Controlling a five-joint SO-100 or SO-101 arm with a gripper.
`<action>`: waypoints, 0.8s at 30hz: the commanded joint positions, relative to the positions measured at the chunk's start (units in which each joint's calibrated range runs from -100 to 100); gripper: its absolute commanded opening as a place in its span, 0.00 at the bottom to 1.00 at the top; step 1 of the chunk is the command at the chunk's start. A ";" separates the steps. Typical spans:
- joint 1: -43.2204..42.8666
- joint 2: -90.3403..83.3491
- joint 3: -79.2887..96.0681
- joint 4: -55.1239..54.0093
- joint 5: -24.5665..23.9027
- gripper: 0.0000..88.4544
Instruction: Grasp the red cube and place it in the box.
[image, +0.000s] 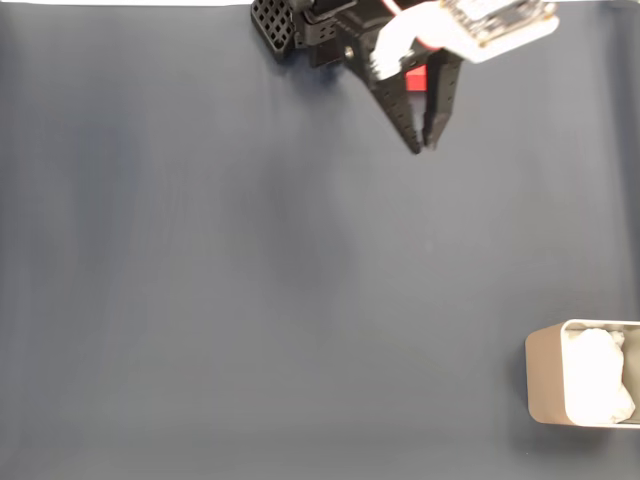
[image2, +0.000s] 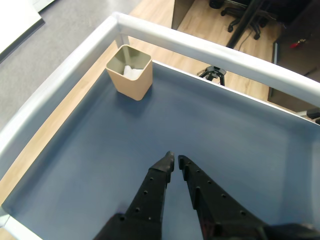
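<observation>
Hovering: the end effector (image: 422, 147) sits at the upper middle of the fixed view, its black fingers pointing down the frame over the dark blue surface (image: 250, 300).
End effector state: narrow, the two tips almost touching in both views (image2: 175, 161), with nothing between the tips.
Cube: a patch of red (image: 414, 78) shows between the finger bases in the fixed view, at the top of the frame; whether it lies on the surface under the arm or is touched by the fingers, I cannot tell.
Box: lower right corner of the fixed view (image: 545, 375), cut by the frame edge, a white crumpled thing inside; in the wrist view it stands at the upper left (image2: 131, 80), upright, near a corner of the surface.
Spacing: the box is well apart from the end effector in both views.
Rim: a pale raised border (image2: 210, 50) runs around the surface in the wrist view.
</observation>
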 joint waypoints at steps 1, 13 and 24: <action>-3.57 -3.32 1.19 -0.54 0.44 0.00; -11.31 -6.96 5.84 -0.04 0.49 0.00; -20.33 -6.79 6.57 0.04 0.34 0.00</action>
